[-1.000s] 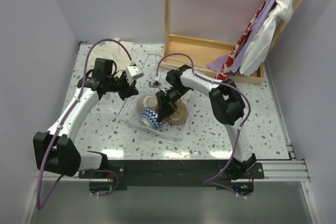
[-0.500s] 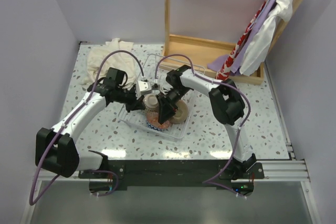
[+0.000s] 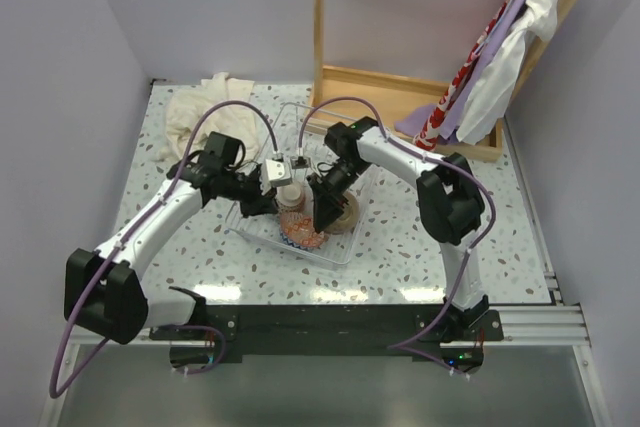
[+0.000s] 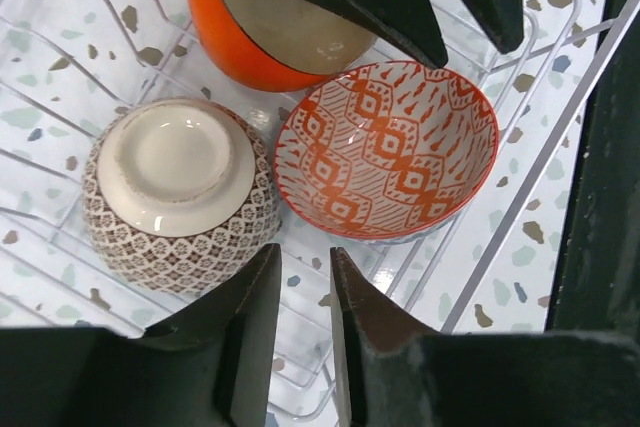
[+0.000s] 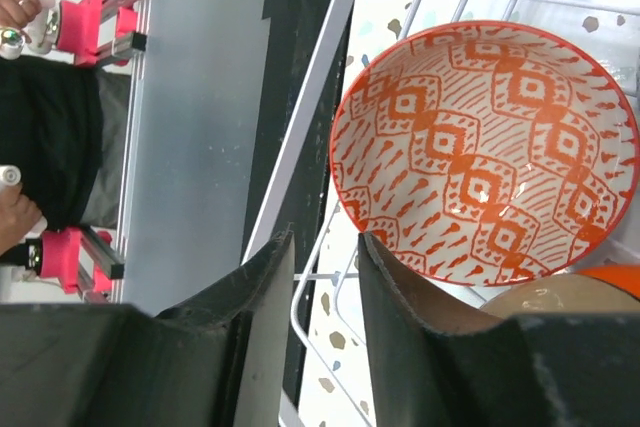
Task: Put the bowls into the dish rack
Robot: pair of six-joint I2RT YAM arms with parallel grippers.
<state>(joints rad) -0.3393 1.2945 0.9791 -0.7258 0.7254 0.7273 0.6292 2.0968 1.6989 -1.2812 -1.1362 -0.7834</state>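
The clear wire dish rack (image 3: 250,232) holds three bowls. A red-orange patterned bowl (image 4: 390,152) lies mouth up beside an upturned brown-patterned bowl (image 4: 175,192), and a glossy orange bowl (image 4: 260,42) sits behind them. My left gripper (image 4: 305,267) hovers over the rack wires (image 4: 560,117), open a narrow gap with nothing in it. My right gripper (image 5: 325,242) is open at the edge of the patterned bowl (image 5: 490,147), one fingertip next to its rim and nothing between the jaws. From above, both grippers, the left (image 3: 262,202) and the right (image 3: 324,215), meet over the rack.
A wooden frame (image 3: 400,97) stands at the back right with cloths (image 3: 500,57) hanging over it. A cream cloth (image 3: 200,107) lies at the back left. The black rail (image 3: 330,317) runs along the table's near edge.
My right gripper turned the blue-outside bowl mouth up in the rack, opened and drew back from it. My left arm swung in from the left over the rack and its jaws parted slightly.
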